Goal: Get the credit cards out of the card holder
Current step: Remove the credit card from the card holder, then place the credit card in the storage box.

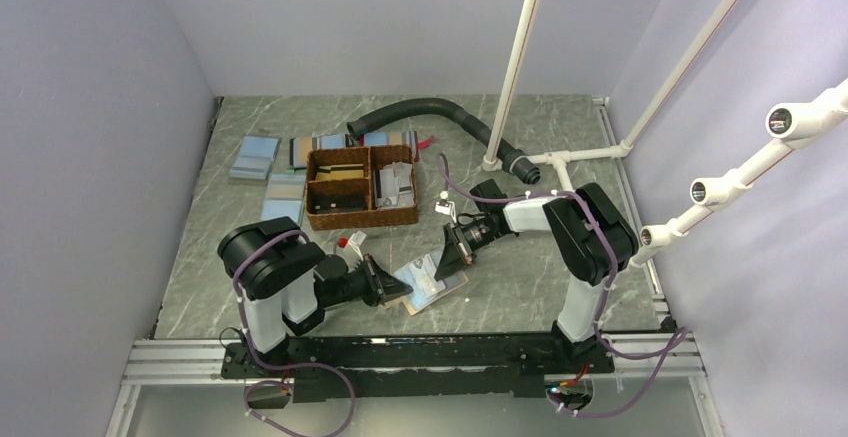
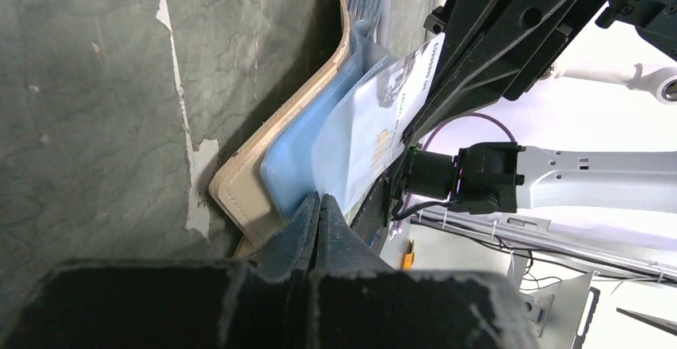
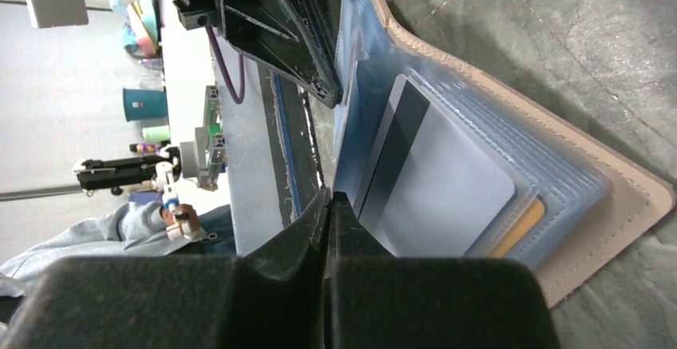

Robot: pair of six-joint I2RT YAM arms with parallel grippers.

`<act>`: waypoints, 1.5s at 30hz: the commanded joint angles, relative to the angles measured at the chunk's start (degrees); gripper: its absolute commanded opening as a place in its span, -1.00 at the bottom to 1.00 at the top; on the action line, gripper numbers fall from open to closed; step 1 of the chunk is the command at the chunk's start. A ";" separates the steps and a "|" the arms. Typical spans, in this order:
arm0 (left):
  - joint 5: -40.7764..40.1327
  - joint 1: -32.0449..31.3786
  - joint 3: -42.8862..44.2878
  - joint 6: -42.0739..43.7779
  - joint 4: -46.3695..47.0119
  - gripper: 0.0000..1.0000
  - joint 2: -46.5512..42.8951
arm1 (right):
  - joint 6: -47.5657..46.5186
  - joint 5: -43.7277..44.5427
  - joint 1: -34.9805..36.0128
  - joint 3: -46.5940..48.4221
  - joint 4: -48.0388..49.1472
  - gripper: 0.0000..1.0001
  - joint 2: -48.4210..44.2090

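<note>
The card holder point(image 1: 437, 295) lies open on the table between the arms, tan rim down point(image 2: 239, 181), light blue sleeves up point(image 3: 591, 181). My left gripper point(image 1: 388, 287) is shut, its tips point(image 2: 319, 200) pinched on the near edge of a blue inner sleeve. My right gripper point(image 1: 452, 262) is shut point(image 3: 330, 196) on the edge of a white printed card point(image 2: 383, 117) that stands up out of the sleeve. A grey card with a black stripe point(image 3: 455, 181) and a yellow card point(image 3: 519, 229) sit in the sleeves.
A brown woven three-compartment basket point(image 1: 360, 187) stands behind the holder. Flat light blue rectangles point(image 1: 255, 157) lie at its left. A black hose point(image 1: 430, 112) curves at the back. White pipes point(image 1: 515, 67) rise at the back right. A small red and white object point(image 1: 350, 244) lies near the basket.
</note>
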 commanded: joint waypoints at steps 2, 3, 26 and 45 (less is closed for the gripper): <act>0.17 0.14 -0.35 0.08 -0.81 -1.00 -2.98 | -2.63 -0.43 -0.60 1.66 -0.60 -1.00 -0.15; -0.08 0.16 -0.47 0.25 -2.34 -1.00 -4.59 | -3.06 0.27 -0.80 1.79 -1.14 -1.00 -0.26; -19.09 2.82 19.62 15.04 -104.92 0.00 -64.86 | -18.64 1.18 -5.50 1.29 -11.89 -1.00 -21.32; -20.27 2.78 21.06 14.05 -103.04 0.90 -82.10 | -23.01 8.28 -5.55 15.00 -24.64 -1.00 -17.11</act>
